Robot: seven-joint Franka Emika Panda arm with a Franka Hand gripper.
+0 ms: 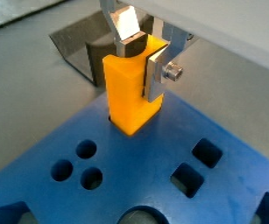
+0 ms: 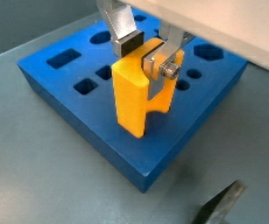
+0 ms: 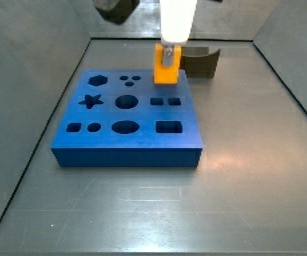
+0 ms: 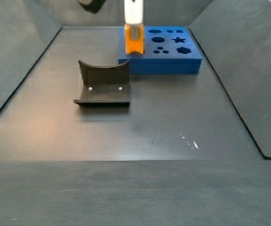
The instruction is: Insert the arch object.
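Note:
My gripper (image 1: pixel 145 63) is shut on a bright orange upright piece (image 1: pixel 130 92), its fingers clamping the piece's upper end. The piece stands at a corner of the blue slab (image 1: pixel 137 175) with shaped holes. Its lower end touches the slab. Both also show in a wrist view, the gripper (image 2: pixel 145 57) on the orange piece (image 2: pixel 130 101) over the slab (image 2: pixel 67 96). In both side views the orange piece (image 3: pixel 165 68) (image 4: pixel 134 41) stands at the slab's (image 3: pixel 129 150) (image 4: pixel 179 60) corner nearest the fixture. No small dark olive-grey arch object is in view.
The dark fixture (image 3: pixel 200 62) stands on the grey floor just beyond the slab's corner; it also shows in a side view (image 4: pixel 102 84) and behind the orange piece in a wrist view (image 1: pixel 84 44). Grey walls ring the floor.

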